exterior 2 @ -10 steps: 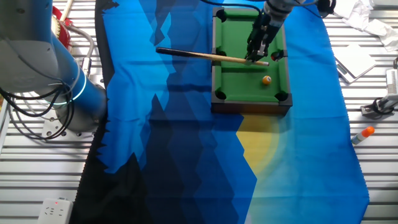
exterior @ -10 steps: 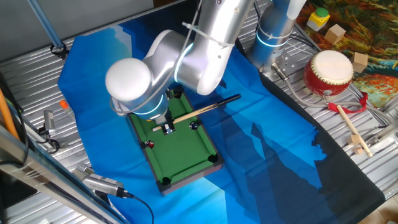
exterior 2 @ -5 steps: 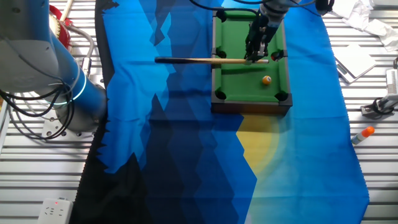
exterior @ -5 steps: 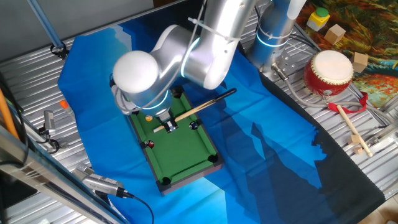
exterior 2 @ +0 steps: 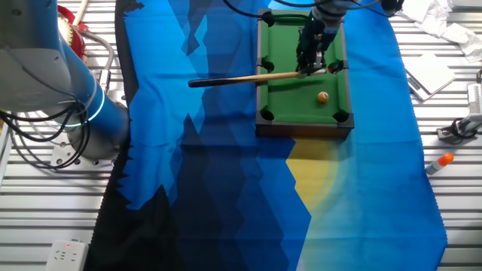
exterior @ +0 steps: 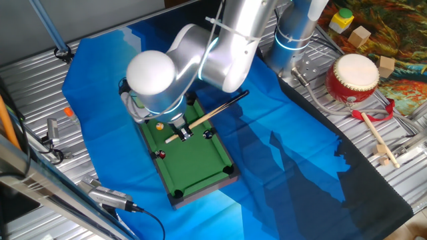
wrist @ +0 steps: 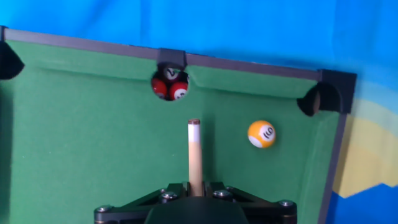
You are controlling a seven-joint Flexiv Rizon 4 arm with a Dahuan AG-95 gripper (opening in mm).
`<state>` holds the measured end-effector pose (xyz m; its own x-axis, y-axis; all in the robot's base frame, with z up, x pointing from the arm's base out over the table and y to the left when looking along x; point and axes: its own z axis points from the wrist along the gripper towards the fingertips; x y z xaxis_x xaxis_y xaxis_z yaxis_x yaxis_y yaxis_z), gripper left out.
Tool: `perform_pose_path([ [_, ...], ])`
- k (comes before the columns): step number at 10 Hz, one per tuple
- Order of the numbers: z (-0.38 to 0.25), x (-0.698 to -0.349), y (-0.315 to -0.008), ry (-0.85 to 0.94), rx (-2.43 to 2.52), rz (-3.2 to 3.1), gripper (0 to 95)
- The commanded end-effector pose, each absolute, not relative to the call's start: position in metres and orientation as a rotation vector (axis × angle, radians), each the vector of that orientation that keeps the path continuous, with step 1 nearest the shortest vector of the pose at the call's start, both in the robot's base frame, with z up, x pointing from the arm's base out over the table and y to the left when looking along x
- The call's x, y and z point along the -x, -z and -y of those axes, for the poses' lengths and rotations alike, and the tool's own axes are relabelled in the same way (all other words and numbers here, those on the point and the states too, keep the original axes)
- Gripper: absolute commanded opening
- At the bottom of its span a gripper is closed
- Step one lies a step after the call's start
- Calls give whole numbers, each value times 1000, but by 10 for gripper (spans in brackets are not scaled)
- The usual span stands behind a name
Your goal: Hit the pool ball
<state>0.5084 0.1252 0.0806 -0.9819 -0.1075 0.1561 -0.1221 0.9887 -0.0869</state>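
The small green pool table (exterior: 200,157) lies on the blue cloth. My gripper (exterior: 183,133) is shut on the wooden cue stick (exterior: 215,111), which sticks out over the table's right rail; it also shows in the other fixed view (exterior 2: 241,78). In the hand view the cue stick (wrist: 194,155) runs up from my jaws, its tip above the felt. The orange-yellow pool ball (wrist: 262,134) lies right of the tip, apart from it. It shows too in both fixed views (exterior: 159,126) (exterior 2: 323,96). A red ball (wrist: 178,93) and a dark ball (wrist: 169,73) sit at a side pocket.
A corner pocket (wrist: 318,99) is just right of the pool ball. Off the cloth at the right stand a red drum (exterior: 353,78), a drumstick (exterior: 377,139) and wooden blocks (exterior: 361,37). The arm's base (exterior 2: 68,98) stands beside the cloth.
My gripper has swung the cue stick: its far end has risen in one fixed view and dropped in the other. The pool ball has not moved.
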Motion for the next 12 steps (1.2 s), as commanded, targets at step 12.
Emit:
perform_pose_path([
  [12,-124,-506,-82,-12,66,2992,0],
])
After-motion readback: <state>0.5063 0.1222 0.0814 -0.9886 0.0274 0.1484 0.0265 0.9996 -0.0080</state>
